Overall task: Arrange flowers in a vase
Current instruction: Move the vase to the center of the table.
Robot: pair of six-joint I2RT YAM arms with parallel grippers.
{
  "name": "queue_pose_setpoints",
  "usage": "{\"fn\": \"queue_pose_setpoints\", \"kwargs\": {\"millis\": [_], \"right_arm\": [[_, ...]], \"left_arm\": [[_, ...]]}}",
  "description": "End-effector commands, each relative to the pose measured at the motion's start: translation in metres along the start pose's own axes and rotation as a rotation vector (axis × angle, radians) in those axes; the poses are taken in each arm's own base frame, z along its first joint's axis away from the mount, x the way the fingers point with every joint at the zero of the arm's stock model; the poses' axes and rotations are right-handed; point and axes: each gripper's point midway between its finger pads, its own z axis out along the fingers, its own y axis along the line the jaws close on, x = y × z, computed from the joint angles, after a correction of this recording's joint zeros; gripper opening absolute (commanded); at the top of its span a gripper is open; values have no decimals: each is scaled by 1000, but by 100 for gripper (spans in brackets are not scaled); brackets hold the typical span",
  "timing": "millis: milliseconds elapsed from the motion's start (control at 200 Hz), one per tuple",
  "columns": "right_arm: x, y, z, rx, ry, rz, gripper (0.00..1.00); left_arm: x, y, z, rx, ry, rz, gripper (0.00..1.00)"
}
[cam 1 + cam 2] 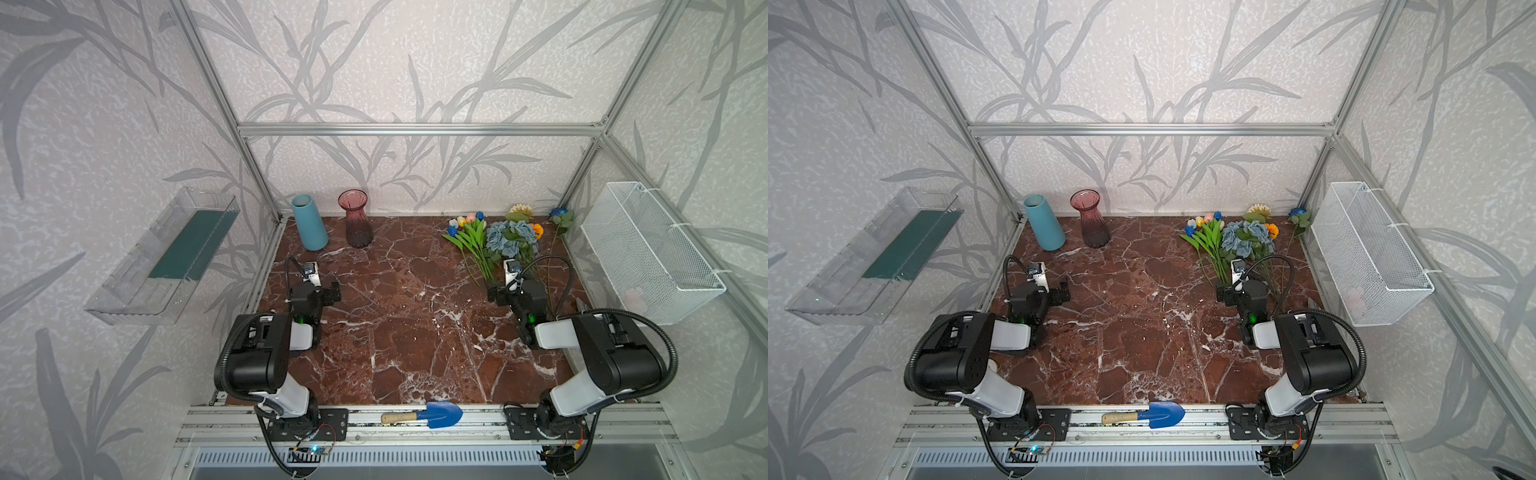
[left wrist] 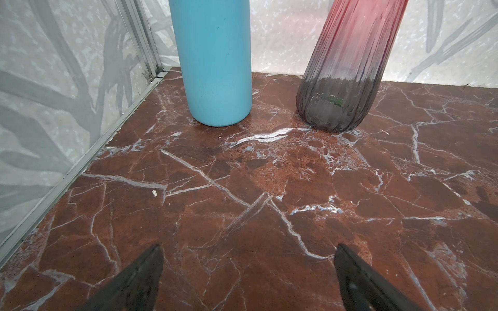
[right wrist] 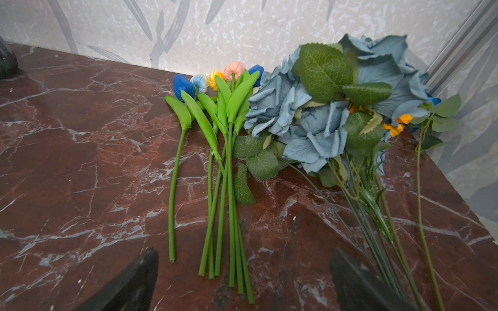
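The flowers (image 1: 494, 241) lie in a loose bunch at the table's back right: several tulips (image 3: 215, 80) on bright green stems, dusty-blue roses (image 3: 296, 118) and thinner stems beside them. My right gripper (image 3: 244, 254) hangs open just in front of them, and the tulips' cut stem ends (image 3: 231, 269) show between its fingers. At the back left stand a light blue vase (image 1: 309, 224) and a ribbed pink glass vase (image 1: 357, 220). My left gripper (image 2: 248, 249) is open and empty, facing both vases (image 2: 215, 67) from a short way off.
A blue trowel (image 1: 432, 414) with a wooden handle lies on the front rail. A white wire basket (image 1: 648, 249) hangs on the right wall and a clear plastic tray (image 1: 166, 257) on the left wall. The marble tabletop (image 1: 407, 332) spreads between the arms.
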Motion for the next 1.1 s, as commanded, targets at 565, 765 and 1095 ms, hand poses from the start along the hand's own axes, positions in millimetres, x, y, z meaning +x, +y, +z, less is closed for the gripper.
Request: {"fn": "queue_pose_setpoints", "kwargs": {"millis": [565, 765, 1095], "right_arm": [[-140, 75, -71, -294, -131, 38, 94], [-132, 114, -40, -418, -37, 87, 99], [-128, 139, -51, -543, -96, 159, 99]], "left_arm": [[-142, -41, -23, 79, -250, -113, 99], [-148, -82, 30, 207, -206, -44, 99], [-154, -104, 110, 238, -217, -29, 99]]}}
